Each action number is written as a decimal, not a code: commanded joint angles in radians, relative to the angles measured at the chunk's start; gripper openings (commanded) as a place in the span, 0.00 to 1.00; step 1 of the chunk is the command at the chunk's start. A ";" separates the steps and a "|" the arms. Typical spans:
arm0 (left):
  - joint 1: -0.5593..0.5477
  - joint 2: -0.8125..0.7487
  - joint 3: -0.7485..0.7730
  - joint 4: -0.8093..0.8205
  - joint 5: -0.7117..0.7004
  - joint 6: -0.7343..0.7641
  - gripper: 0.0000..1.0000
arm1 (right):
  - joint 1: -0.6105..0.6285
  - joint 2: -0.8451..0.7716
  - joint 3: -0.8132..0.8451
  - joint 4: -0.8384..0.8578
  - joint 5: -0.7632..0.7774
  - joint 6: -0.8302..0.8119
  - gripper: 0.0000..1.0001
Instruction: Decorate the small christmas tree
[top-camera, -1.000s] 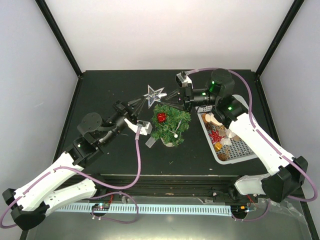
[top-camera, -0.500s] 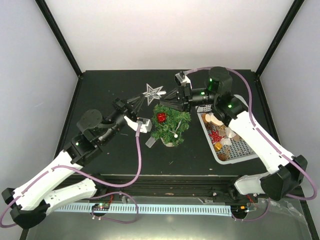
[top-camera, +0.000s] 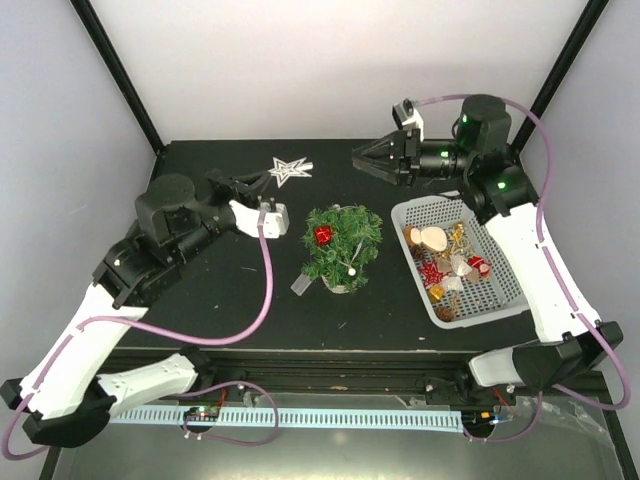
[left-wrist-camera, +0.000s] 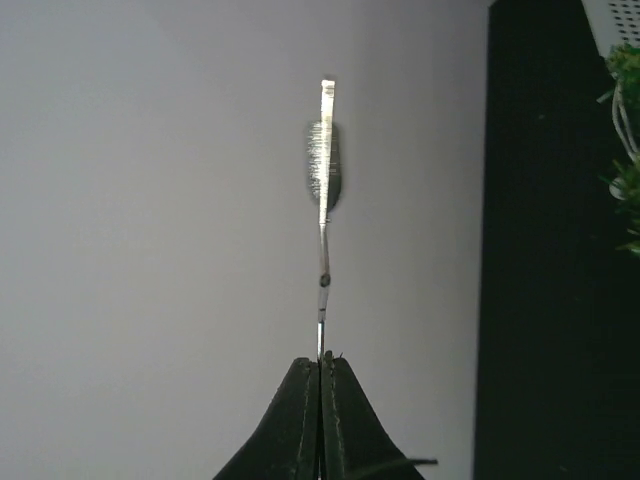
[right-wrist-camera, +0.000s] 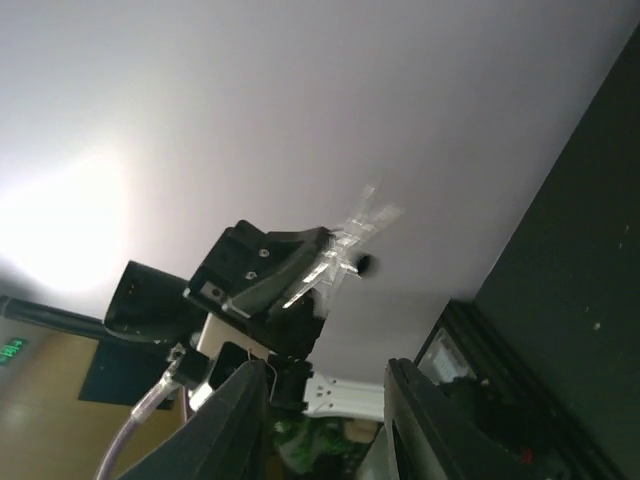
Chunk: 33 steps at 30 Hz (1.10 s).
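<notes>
The small christmas tree (top-camera: 340, 245) stands mid-table on its cream pot, with a red bauble (top-camera: 323, 235) and a small white ball on its branches. My left gripper (top-camera: 262, 179) is behind and to the left of the tree, shut on a point of a silver star topper (top-camera: 287, 170). In the left wrist view the star (left-wrist-camera: 323, 170) shows edge-on above the closed jaws (left-wrist-camera: 322, 358). My right gripper (top-camera: 356, 158) hangs behind and to the right of the tree, open with nothing in it. Across its spread fingers (right-wrist-camera: 325, 365), the right wrist view shows the star (right-wrist-camera: 358, 232) in the other gripper.
A grey basket (top-camera: 480, 313) right of the tree holds several ornaments, among them a red star, wooden slices and gold pieces. A white tag (top-camera: 302, 285) lies at the tree's foot. Light walls close in the table at the back and both sides.
The right gripper opened, let go of the star and drew back to the right. The left arm carried the star from above the tree top to the back left.
</notes>
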<state>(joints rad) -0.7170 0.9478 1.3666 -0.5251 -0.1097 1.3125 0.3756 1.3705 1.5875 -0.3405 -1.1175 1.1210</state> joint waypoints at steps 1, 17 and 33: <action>0.086 0.076 0.175 -0.371 0.145 -0.155 0.02 | -0.009 0.061 0.207 -0.327 0.050 -0.307 0.34; 0.258 0.406 0.616 -1.030 0.685 -0.258 0.01 | 0.166 0.239 0.497 -0.716 0.367 -0.719 0.34; 0.262 0.543 0.643 -1.032 0.841 -0.282 0.02 | 0.404 0.184 0.507 -0.810 0.657 -0.880 0.37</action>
<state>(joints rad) -0.4637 1.4712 1.9724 -1.5223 0.6521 1.0393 0.7361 1.5959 2.1040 -1.1152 -0.5709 0.3038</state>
